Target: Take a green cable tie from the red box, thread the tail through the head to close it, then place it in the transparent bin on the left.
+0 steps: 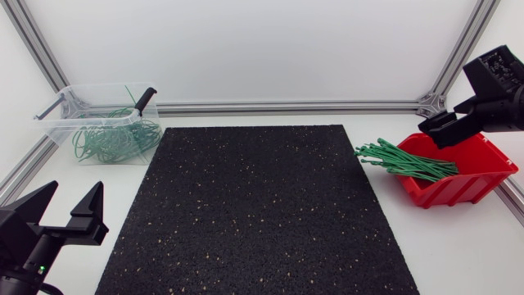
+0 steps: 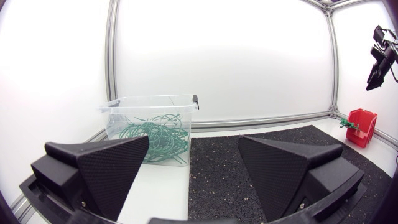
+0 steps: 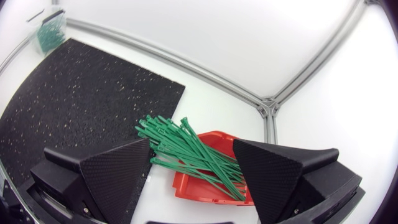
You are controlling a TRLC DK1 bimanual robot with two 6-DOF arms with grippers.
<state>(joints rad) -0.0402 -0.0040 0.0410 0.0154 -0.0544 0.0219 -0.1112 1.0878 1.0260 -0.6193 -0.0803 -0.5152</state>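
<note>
Lying bundled in the red box (image 1: 479,176) at the desk's (image 1: 458,246) right side: straight green cable ties (image 1: 405,161), ends jutting past its open front toward the black mat (image 1: 254,213). Hovered above them with the right gripper (image 3: 192,144) spread wide, holding nothing. Rested the left gripper (image 1: 75,192) front left, likewise wide and empty. Saw looped green ties (image 1: 110,141) in the transparent bin (image 1: 57,123), rear left.

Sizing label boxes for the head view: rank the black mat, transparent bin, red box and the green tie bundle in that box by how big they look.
1. black mat
2. transparent bin and red box: they look about alike, so unranked
3. green tie bundle, smallest
</note>
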